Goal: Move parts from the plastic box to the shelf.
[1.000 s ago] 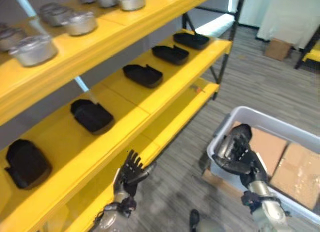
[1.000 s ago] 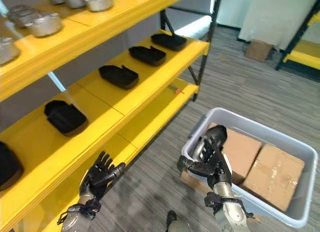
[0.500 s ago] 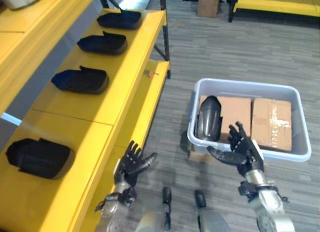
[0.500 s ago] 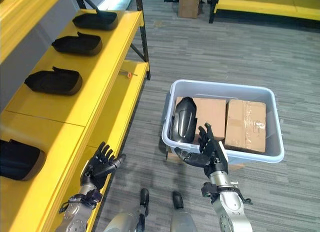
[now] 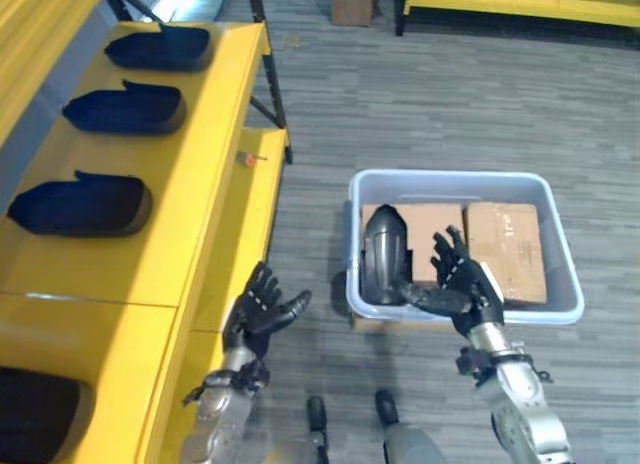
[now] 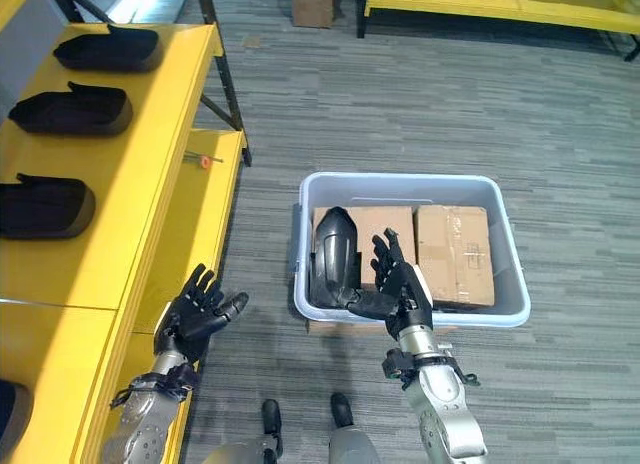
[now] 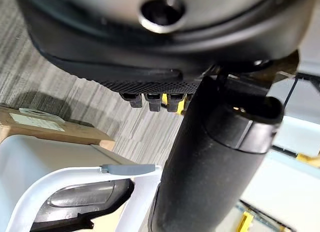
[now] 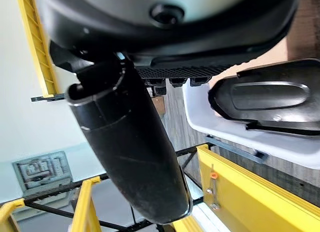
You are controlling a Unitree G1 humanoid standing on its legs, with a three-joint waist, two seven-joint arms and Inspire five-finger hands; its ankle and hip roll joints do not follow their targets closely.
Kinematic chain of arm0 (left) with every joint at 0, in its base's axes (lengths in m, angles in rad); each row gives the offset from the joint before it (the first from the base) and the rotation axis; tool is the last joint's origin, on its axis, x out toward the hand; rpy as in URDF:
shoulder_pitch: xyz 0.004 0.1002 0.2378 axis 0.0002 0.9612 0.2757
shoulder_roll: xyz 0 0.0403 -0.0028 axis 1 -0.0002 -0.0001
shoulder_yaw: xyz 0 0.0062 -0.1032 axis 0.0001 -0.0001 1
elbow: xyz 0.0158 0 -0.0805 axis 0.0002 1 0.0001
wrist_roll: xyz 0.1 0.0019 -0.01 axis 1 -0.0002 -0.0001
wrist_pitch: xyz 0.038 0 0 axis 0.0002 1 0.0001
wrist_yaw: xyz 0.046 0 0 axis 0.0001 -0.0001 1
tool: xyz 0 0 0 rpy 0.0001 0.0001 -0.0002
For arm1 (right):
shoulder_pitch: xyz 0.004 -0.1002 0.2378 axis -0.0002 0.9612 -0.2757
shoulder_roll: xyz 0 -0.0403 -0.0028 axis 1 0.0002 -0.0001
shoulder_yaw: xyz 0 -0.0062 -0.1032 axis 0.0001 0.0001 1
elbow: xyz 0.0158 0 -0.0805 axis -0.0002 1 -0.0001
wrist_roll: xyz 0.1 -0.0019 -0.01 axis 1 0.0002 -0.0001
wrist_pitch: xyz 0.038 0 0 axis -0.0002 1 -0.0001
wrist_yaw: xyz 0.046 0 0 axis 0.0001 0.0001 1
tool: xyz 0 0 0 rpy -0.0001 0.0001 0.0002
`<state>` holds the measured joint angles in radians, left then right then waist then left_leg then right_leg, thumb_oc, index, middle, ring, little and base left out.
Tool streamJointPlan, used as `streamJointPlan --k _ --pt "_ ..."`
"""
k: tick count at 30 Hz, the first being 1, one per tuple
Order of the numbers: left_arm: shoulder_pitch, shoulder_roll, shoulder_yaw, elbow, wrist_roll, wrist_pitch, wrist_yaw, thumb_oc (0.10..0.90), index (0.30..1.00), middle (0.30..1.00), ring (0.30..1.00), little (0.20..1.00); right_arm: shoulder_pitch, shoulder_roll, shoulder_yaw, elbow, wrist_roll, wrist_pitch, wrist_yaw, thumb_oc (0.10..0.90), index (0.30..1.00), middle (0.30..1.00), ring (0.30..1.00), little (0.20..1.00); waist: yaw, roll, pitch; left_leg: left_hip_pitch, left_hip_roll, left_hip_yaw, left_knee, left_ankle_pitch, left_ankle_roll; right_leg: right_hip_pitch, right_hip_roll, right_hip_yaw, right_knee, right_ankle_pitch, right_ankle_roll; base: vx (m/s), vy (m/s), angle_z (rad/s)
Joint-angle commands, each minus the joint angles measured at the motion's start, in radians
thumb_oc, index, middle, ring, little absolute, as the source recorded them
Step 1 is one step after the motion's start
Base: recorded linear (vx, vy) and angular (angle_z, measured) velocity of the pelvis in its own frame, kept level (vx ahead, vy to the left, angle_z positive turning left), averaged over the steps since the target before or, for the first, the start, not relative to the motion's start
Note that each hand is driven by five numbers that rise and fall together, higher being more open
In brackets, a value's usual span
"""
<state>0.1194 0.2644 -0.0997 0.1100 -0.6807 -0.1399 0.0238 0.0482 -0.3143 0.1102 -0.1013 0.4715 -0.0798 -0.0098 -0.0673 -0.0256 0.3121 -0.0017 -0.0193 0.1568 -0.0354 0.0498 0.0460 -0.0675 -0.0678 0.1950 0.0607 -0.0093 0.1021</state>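
Note:
A grey plastic box (image 5: 560,249) stands on a cardboard carton. In its left end a black moulded part (image 5: 383,254) lies flat. Two cardboard cartons (image 5: 505,246) fill the rest of the box. My right hand (image 5: 462,285) is open, fingers spread, at the box's near rim just right of the part, not touching it. My left hand (image 5: 258,313) hangs open beside the yellow shelf's (image 5: 175,254) front edge, holding nothing. The part (image 8: 267,99) and box rim (image 8: 235,134) also show in the right wrist view, the part (image 7: 80,209) in the left wrist view too.
Three black parts (image 5: 80,204) lie in a row on the yellow shelf, with part of a fourth (image 5: 35,414) at the near left. A small red-tipped item (image 5: 248,159) lies on the lower shelf. A cardboard box (image 5: 350,2) stands far back on the grey floor.
The camera has swung further down and right, so the shelf and box shifted in view. My right hand has moved away from the part, to its right. My left hand stays open by the shelf.

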Motion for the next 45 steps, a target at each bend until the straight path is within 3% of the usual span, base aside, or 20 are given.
streamJointPlan --k 1,3,5,9,12,16,22,27,32,38,43,45 --pt "0.012 0.049 0.036 -0.093 0.045 -0.089 0.010 0.900 1.000 1.000 1.000 1.000 -0.092 -0.005 0.014 -0.043 -0.027 -0.073 0.002 0.900 1.000 1.000 1.000 1.000 0.037 -0.018 -0.032 -0.070 0.048 0.029 0.041 -0.044 -0.047 -0.018 -0.178 -0.251 0.066 0.101 0.123 0.02 -0.135 -1.68" --pt "-0.003 0.053 0.033 -0.082 0.032 -0.088 0.018 0.900 1.000 1.000 1.000 1.000 -0.107 -0.005 0.017 -0.041 -0.033 -0.062 0.000 0.900 1.000 1.000 1.000 1.000 0.027 -0.013 -0.018 -0.062 0.084 0.035 0.037 -0.041 -0.068 -0.057 -0.232 -0.252 0.019 0.180 0.126 0.07 -0.185 -1.04" --pt "-0.014 0.052 0.031 -0.075 0.033 -0.088 0.026 0.900 1.000 1.000 1.000 1.000 -0.104 -0.004 0.008 -0.041 -0.034 -0.060 -0.008 0.900 1.000 1.000 1.000 1.000 0.017 -0.017 -0.017 -0.055 0.094 0.026 0.033 -0.046 -0.086 -0.082 -0.262 -0.240 -0.033 0.214 0.133 0.09 -0.139 -0.10" --pt "-0.022 0.049 0.029 -0.065 0.033 -0.090 0.031 0.900 1.000 1.000 1.000 1.000 -0.089 -0.004 0.003 -0.050 -0.038 -0.059 -0.012 0.900 1.000 1.000 1.000 1.000 0.005 -0.045 -0.018 -0.040 0.110 0.016 0.032 -0.052 -0.122 -0.066 -0.291 -0.280 -0.104 0.250 0.150 0.08 -0.202 0.11" --pt "-0.029 0.032 0.025 -0.060 0.040 -0.089 0.037 0.900 1.000 1.000 1.000 1.000 -0.073 -0.011 -0.003 -0.057 -0.046 -0.060 -0.017 0.900 1.000 1.000 1.000 1.000 0.004 -0.049 -0.031 -0.026 0.142 0.006 0.009 -0.031 -0.154 -0.053 -0.266 -0.309 -0.095 0.211 0.149 0.08 -0.226 0.19" --pt "-0.018 0.009 0.026 -0.064 0.024 -0.083 0.039 0.900 1.000 1.000 1.000 1.000 -0.052 -0.039 -0.017 -0.065 -0.043 -0.073 -0.028 0.900 1.000 1.000 1.000 1.000 -0.004 -0.011 -0.032 -0.032 0.229 -0.013 0.016 0.005 -0.199 -0.033 -0.213 -0.373 -0.068 0.129 0.113 0.09 -0.264 0.02" --pt "0.012 -0.014 0.008 -0.074 0.026 -0.069 0.034 0.900 1.000 1.000 1.000 1.000 -0.045 -0.071 -0.031 -0.069 -0.070 -0.075 -0.054 0.900 1.000 1.000 1.000 1.000 -0.010 0.043 -0.007 -0.024 0.288 0.002 -0.032 0.077 -0.236 -0.024 -0.180 -0.431 -0.048 0.077 0.089 0.07 -0.150 0.18" --pt "0.023 -0.018 0.009 -0.088 0.030 -0.072 0.040 0.900 1.000 1.000 1.000 1.000 -0.073 -0.102 -0.041 -0.074 -0.118 -0.074 -0.077 0.900 1.000 1.000 1.000 1.000 -0.004 0.062 0.027 -0.052 0.298 0.008 -0.044 0.101 -0.250 -0.057 -0.181 -0.447 -0.037 0.072 0.086 0.02 -0.061 0.11" --pt "0.021 -0.018 0.007 -0.092 0.026 -0.078 0.050 0.900 1.000 1.000 1.000 1.000 -0.130 -0.131 -0.044 -0.069 -0.190 -0.080 -0.109 0.900 1.000 1.000 1.000 1.000 0.002 0.064 0.064 -0.079 0.295 0.011 -0.050 0.107 -0.249 -0.100 -0.190 -0.443 -0.020 0.076 0.086 0.00 -0.023 0.02" --pt "0.021 -0.012 0.002 -0.112 0.022 -0.094 0.054 0.900 1.000 1.000 1.000 1.000 -0.255 -0.224 -0.055 -0.064 -0.369 -0.090 -0.173 0.900 1.000 1.000 1.000 1.000 0.018 0.066 0.127 -0.135 0.285 0.010 -0.048 0.112 -0.250 -0.164 -0.208 -0.429 0.000 0.084 0.090 -0.01 -0.002 0.00" --pt "0.018 0.003 -0.015 -0.142 0.005 -0.119 0.059 0.900 1.000 1.000 1.000 1.000 -0.437 -0.395 -0.050 -0.031 -0.628 -0.087 -0.279 0.900 1.000 1.000 1.000 1.000 0.038 0.064 0.192 -0.179 0.276 0.007 -0.039 0.109 -0.248 -0.220 -0.218 -0.413 0.025 0.087 0.093 0.00 0.011 0.02" --pt "0.014 0.004 -0.018 -0.144 0.003 -0.122 0.059 0.900 1.000 1.000 1.000 1.000 -0.464 -0.416 -0.043 -0.031 -0.655 -0.086 -0.288 0.900 1.000 1.000 1.000 1.000 0.040 0.062 0.198 -0.188 0.275 0.006 -0.039 0.113 -0.246 -0.232 -0.216 -0.410 0.028 0.091 0.092 -0.02 0.013 0.08"
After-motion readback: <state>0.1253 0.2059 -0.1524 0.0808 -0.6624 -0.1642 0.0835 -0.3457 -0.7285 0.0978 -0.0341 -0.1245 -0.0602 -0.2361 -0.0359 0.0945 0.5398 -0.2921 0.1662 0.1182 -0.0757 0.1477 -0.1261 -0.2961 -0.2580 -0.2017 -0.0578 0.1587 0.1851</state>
